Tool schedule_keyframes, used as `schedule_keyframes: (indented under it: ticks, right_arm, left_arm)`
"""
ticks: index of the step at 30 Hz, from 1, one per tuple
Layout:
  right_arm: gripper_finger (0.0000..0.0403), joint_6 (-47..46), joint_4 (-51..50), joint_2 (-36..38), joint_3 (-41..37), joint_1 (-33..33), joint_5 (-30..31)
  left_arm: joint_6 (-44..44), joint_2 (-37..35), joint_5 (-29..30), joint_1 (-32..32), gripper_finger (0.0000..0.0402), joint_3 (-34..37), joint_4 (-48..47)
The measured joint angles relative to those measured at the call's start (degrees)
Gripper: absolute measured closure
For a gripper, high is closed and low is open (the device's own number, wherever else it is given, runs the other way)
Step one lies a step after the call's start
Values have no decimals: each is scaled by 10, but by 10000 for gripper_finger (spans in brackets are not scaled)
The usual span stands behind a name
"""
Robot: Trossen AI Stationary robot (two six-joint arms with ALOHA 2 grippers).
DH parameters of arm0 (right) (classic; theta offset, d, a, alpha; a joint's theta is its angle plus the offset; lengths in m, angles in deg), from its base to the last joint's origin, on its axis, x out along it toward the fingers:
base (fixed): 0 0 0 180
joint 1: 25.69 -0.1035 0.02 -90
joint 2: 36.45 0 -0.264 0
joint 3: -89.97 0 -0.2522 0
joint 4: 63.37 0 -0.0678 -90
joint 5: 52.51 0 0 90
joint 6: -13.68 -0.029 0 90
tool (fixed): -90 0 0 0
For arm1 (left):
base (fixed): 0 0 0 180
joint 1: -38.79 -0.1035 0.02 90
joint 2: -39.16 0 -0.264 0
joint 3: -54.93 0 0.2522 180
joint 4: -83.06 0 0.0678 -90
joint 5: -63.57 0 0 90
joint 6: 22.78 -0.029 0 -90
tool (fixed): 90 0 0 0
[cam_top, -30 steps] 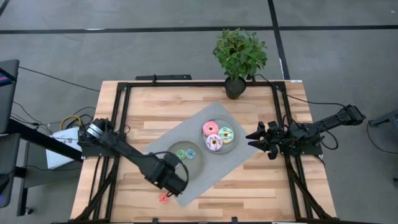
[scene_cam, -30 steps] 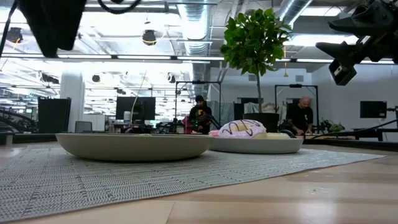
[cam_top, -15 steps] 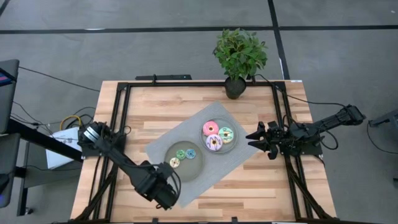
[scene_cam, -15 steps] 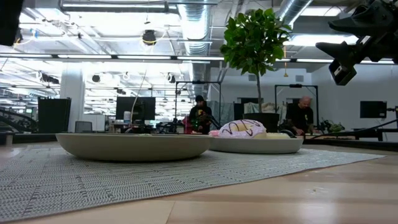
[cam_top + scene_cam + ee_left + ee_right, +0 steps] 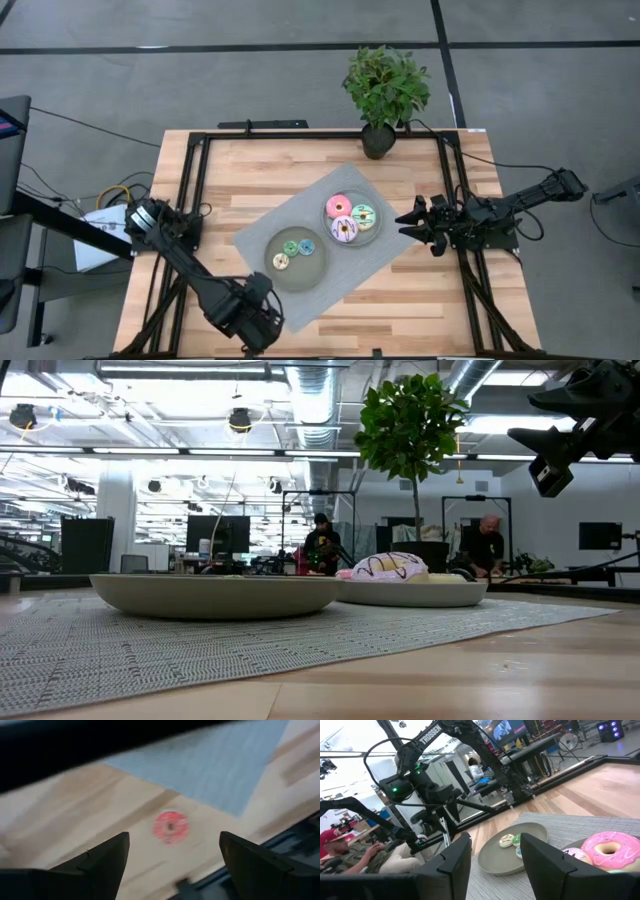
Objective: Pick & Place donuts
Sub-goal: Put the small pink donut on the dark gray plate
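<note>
Six toy ring donuts already sit sorted on two shallow round grey plates on a woven grey mat (image 5: 370, 262): pink (image 5: 338, 206), yellow-green (image 5: 363, 215) and purple-white (image 5: 345, 230) on the right plate (image 5: 375, 235); yellow (image 5: 281, 262), green (image 5: 291, 247) and blue (image 5: 307, 245) on the left plate (image 5: 305, 275). The tiny red donut (image 5: 171, 826) lies on bare wood off the mat's corner. Left gripper (image 5: 173, 857) hovers above it, fingers apart. Right gripper (image 5: 412, 223) waits at the table's right edge, fingers apart, empty.

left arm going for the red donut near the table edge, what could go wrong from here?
1. The red donut lies flat on bare wood near the table's front edge; a nudge from the open left gripper could push it off.
2. It sits close to the mat corner; a finger might snag the mat.
</note>
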Motion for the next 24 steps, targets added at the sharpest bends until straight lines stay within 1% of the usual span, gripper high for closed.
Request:
schedule_keyframes:
  ticks: [3, 7, 10, 16, 21, 24]
  right_arm:
    - [243, 0, 0, 0, 0, 0, 0]
    - [242, 0, 0, 0, 0, 0, 0]
    - [241, 0, 0, 0, 0, 0, 0]
    - [243, 0, 0, 0, 0, 0, 0]
    - [241, 0, -1, 0, 0, 0, 0]
    - [242, 0, -1, 0, 0, 0, 0]
  left_arm:
    - [41, 0, 15, 3, 97, 13, 48]
    - [67, 0, 22, 2, 97, 45, 127]
    - [90, 0, 30, 2, 97, 75, 163]
    - [130, 1, 5, 3, 97, 105, 172]
    - [148, 1, 6, 7, 96, 107, 169]
    - [161, 1, 4, 11, 87, 107, 160]
